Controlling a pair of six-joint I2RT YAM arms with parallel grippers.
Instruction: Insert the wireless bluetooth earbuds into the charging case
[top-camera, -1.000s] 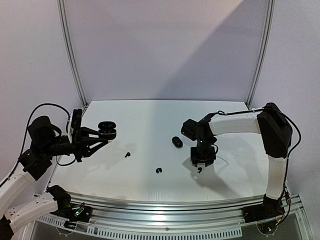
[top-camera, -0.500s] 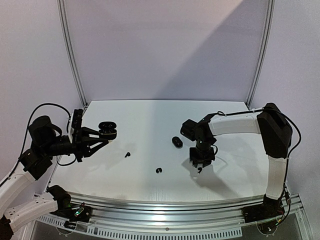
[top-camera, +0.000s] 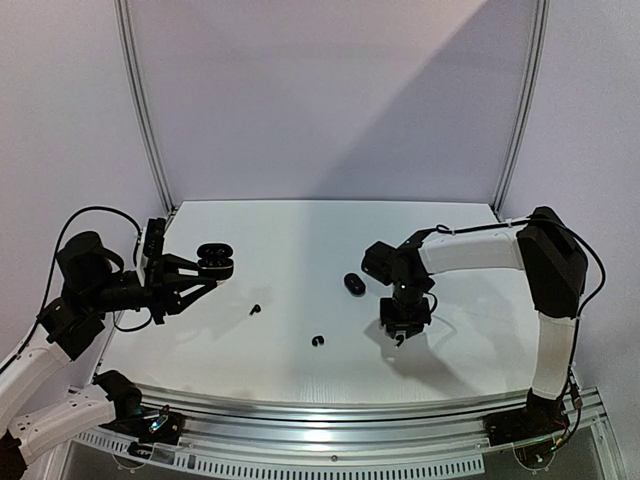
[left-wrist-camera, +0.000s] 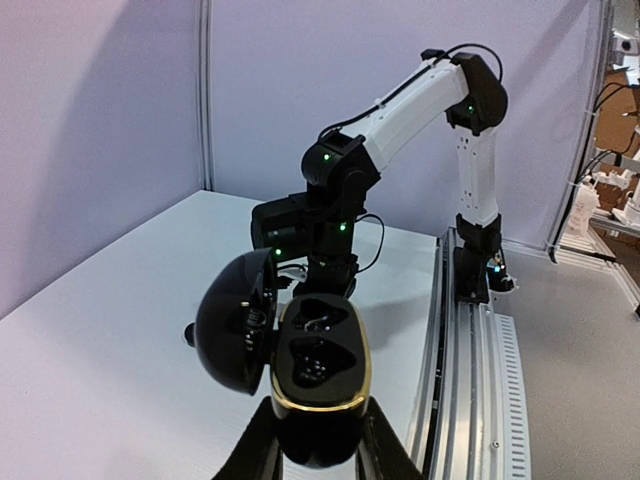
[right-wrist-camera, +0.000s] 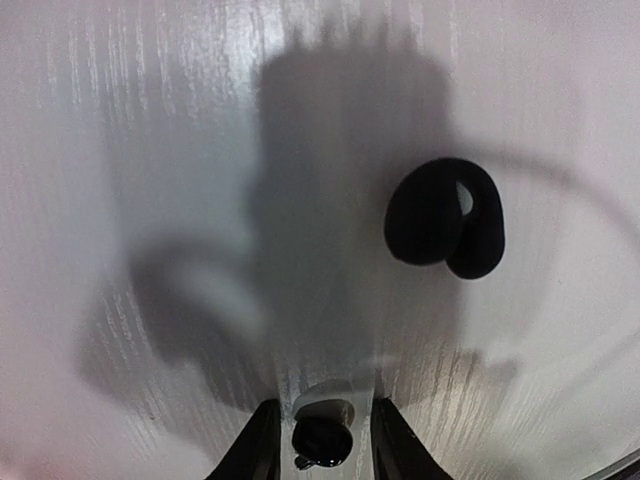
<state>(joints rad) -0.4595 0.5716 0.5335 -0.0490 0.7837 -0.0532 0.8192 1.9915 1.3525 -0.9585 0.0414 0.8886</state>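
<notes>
**A:** Who's got what?

**B:** The left end effector (left-wrist-camera: 322, 455) is clamped on the base of the charging case (left-wrist-camera: 318, 365), held above the 9 o'clock side of the desk (top-camera: 300, 240). The lid (left-wrist-camera: 236, 320) is swung open and both wells look unfilled. The right end effector (right-wrist-camera: 322, 420) is part open around a small black earbud (right-wrist-camera: 322, 442), low over the desk at about 4 o'clock.

**A:** And the rest?

**B:** Two loose earbuds (top-camera: 255, 309) (top-camera: 318, 342) lie toward 6 and 7 o'clock, well apart from both arms. A dark oval piece (top-camera: 354, 285) sits at about 10 o'clock from the right end effector; I can't tell whether it's a case or earbuds.

**A:** What could go wrong from here?

**B:** The grip, I'd say. The earbud is tiny and glossy and is not held yet, only lying between the open fingertips, so a quick swing across could flick it out. I also can't read its orientation. If the hook doesn't match the well, it could jam on the rim instead of seating.

**A:** And the case side?

**B:** It's only pinched at the base. A firm push down could tip it in the fingers, or knock the lid partly closed over the wells.
</notes>
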